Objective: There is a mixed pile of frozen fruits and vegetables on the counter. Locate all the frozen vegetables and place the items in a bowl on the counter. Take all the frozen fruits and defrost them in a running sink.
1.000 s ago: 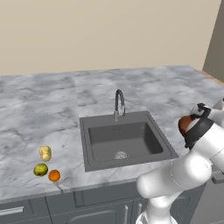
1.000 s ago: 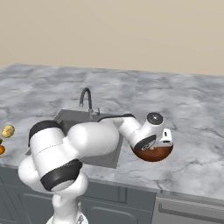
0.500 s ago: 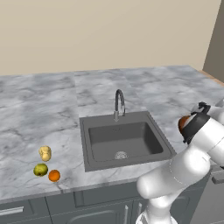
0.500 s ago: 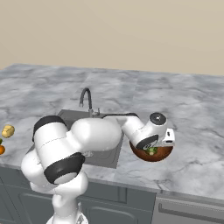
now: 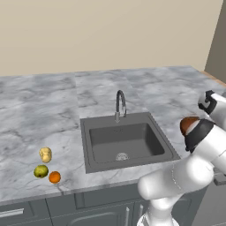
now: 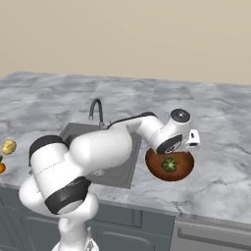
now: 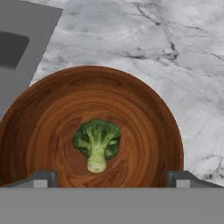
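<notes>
The broccoli floret (image 7: 97, 143) was seen loose in the wooden bowl (image 7: 144, 109), between the gripper (image 7: 112, 178)'s widely parted fingertips (image 7: 43, 178). The bowl's 6 o'clock rim was cut off in the hand view.

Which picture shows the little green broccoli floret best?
The hand view: the green broccoli floret lies large and unblocked inside the round reddish-brown wooden bowl. The right base view shows it as a small green spot; in the left base view, the arm hides it.

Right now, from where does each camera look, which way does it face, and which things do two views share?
Left base view: behind the arm on its left, facing forward and down at the sink; white arm lower right.
Right base view: behind on the right, facing the bowl; arm lower left.
Hand view: above the bowl, looking down at the broccoli; fingers wide apart at the bottom.
Shared: sink, bowl, potato.
</notes>
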